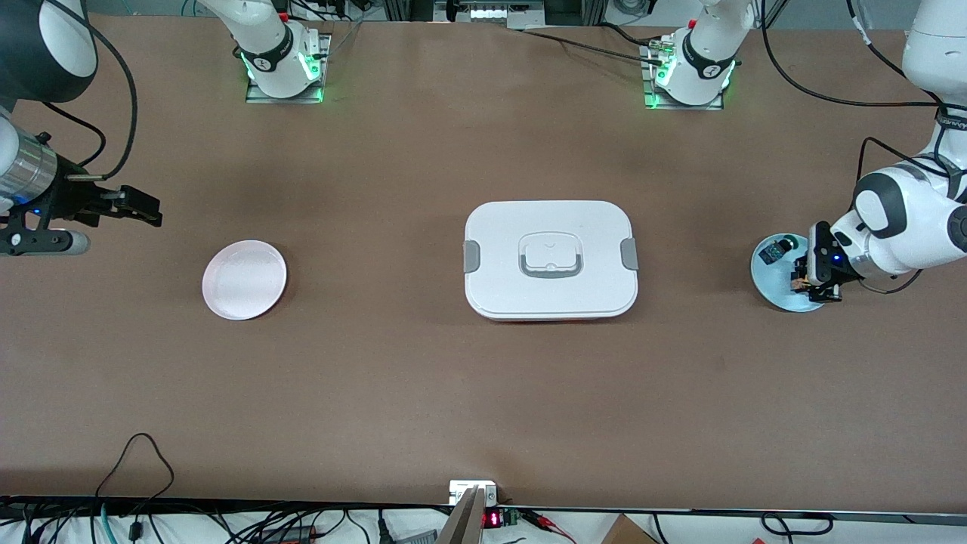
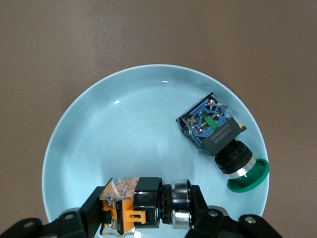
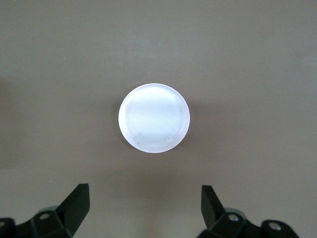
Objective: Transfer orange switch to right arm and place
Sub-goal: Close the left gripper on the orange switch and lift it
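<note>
The orange switch (image 2: 130,204), with an orange translucent body and a black cap, lies between the fingers of my left gripper (image 2: 146,203), which is shut on it at the rim of the light blue plate (image 2: 124,129). In the front view the left gripper (image 1: 812,289) is low over that plate (image 1: 764,283) at the left arm's end of the table, and the switch (image 1: 798,282) shows as an orange speck. My right gripper (image 1: 153,211) is open and empty in the air at the right arm's end; its wrist view (image 3: 144,201) looks down on a white plate (image 3: 154,117).
A small blue-and-green component (image 2: 213,130) lies on the same blue plate (image 1: 774,251). A white lidded box with a grey handle (image 1: 550,261) stands mid-table. The white plate (image 1: 244,279) lies toward the right arm's end.
</note>
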Controlling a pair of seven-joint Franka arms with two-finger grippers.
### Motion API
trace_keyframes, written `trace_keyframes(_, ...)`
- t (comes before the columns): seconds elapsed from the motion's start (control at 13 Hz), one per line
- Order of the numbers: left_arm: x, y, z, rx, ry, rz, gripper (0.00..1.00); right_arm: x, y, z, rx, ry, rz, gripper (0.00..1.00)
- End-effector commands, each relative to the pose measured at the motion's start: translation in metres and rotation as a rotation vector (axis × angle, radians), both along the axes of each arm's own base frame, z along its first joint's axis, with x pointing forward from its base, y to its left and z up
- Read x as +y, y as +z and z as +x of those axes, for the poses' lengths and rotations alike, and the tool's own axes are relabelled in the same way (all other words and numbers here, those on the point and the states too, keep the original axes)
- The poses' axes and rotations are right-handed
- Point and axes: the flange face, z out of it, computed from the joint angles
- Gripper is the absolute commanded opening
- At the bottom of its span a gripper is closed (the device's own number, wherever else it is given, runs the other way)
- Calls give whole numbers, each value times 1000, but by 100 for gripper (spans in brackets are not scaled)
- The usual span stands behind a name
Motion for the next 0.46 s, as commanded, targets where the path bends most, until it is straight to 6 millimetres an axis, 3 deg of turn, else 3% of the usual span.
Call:
trace_keyframes(0.0, -7, 22, 25, 31, 6, -110, 0, -1, 6, -3, 21, 6, 16, 100)
trace_keyframes(0.38, -65, 70, 58, 85, 61, -406, 0, 10, -6, -8, 95, -2, 107, 100)
